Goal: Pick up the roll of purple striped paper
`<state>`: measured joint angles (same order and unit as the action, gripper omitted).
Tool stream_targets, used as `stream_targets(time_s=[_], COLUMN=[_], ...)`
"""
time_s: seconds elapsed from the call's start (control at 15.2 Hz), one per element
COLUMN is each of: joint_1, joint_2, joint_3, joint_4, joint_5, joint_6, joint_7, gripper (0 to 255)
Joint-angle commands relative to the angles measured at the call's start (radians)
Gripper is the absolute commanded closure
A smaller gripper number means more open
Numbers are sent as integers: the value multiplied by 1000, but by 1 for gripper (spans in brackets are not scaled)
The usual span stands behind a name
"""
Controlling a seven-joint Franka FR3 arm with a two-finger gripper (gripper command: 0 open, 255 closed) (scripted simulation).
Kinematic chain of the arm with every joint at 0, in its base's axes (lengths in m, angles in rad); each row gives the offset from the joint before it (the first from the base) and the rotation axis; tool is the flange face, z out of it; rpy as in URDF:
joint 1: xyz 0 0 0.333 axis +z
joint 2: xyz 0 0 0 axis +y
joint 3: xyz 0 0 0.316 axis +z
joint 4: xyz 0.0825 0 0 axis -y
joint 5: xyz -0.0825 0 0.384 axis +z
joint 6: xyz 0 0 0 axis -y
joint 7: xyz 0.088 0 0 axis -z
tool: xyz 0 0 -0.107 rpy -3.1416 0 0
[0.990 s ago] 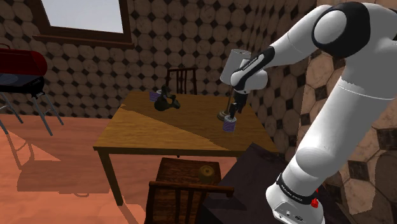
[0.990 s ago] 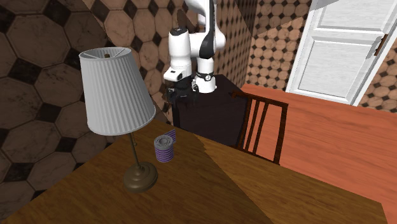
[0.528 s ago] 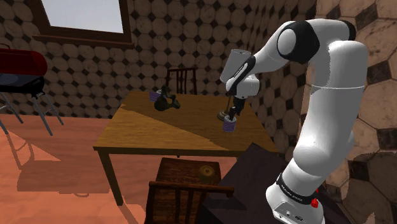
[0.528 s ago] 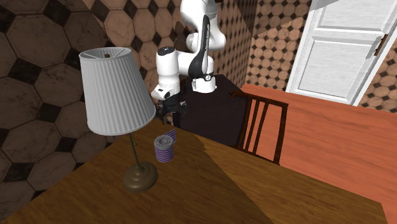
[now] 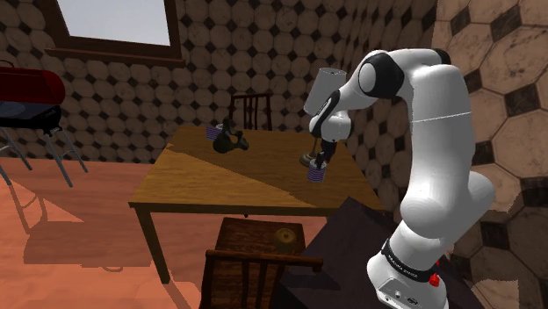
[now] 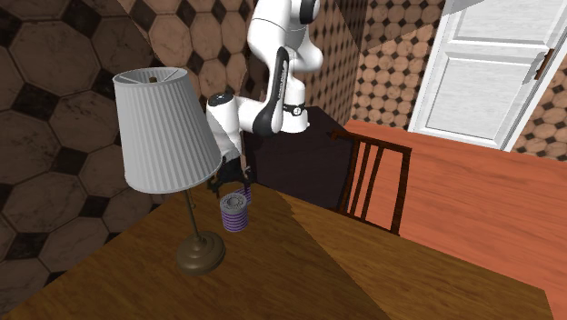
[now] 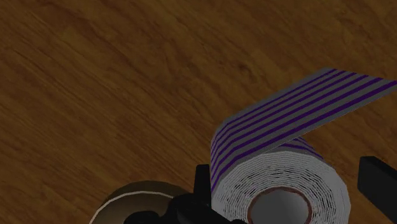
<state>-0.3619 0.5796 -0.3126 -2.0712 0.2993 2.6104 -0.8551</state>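
Pre-grasp: I hold the gripper (image 7: pixel 287 183) spread astride the upright roll (image 7: pixel 273 167), just beside the lamp base (image 7: pixel 127 205) on the table (image 7: pixel 95 95); next, I judge, pinch and lift.

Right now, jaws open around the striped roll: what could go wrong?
1. The roll of purple striped paper has a loose flap sticking out; closing may pinch it, and the roll could unwind on the lift.
2. The lamp base sits close beside one of the jaws; descending could knock the lamp.
3. One of the open jaws looks nearer the roll than the other, so closing may shove it sideways.
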Motion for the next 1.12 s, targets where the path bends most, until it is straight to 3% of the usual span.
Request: stream_targets(time_s=[0.0, 0.4, 0.46, 1.06], joint_1=[-10, -29, -28, -29], joint_2=[25, 81, 83, 81], joint_3=[11, 35, 36, 35], joint_4=[7, 25, 26, 25], joint_5=[11, 33, 33, 33], joint_6=[20, 58, 58, 58], joint_7=[-10, -24, -23, -24], gripper=[0, 0, 255, 255])
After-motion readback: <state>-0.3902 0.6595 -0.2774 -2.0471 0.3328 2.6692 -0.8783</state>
